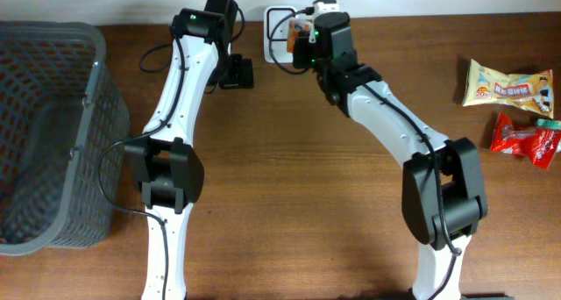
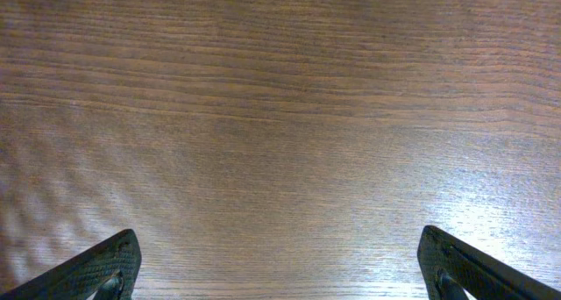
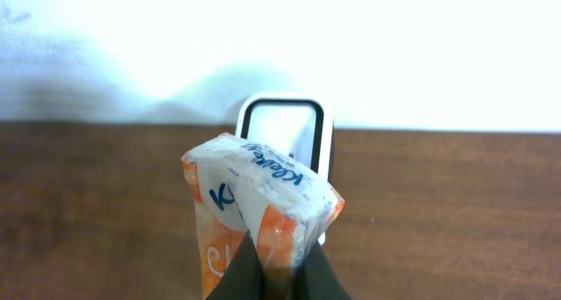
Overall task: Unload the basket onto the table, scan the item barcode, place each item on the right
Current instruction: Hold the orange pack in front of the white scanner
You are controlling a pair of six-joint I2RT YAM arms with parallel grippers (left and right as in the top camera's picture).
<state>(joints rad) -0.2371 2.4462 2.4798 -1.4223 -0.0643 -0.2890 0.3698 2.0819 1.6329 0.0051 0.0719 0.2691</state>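
Tissue pack [image 3: 259,203], orange and white with blue lettering, sits pinched at its lower end in the right gripper [image 3: 279,267], whose jaws are clamped tight on it. In the right wrist view the pack stands up in front of the scanner [image 3: 285,129], a white unit with a dark-rimmed window, and covers the lower part of that window. Whether the two touch cannot be told. This view also shows the scanner backed against a pale wall, at the far edge of the table [image 3: 438,212].

From overhead the pack [image 1: 302,28] is a small orange patch at the scanner's [image 1: 277,24] right side, mostly hidden under the right gripper [image 1: 304,39]. The lettering and the grip itself cannot be made out there.

The left gripper [image 1: 237,72] hangs just left of the scanner and a little nearer the arm bases. Overhead it is only a dark block. The left wrist view shows the left gripper [image 2: 280,282] spread wide with nothing between its fingers [image 2: 105,269], above bare wood.

Only the overhead view takes in the rest. A grey basket [image 1: 44,133] stands well to the scanner's left, and a yellow snack [image 1: 508,85] and a red snack [image 1: 524,140] lie well to its right.
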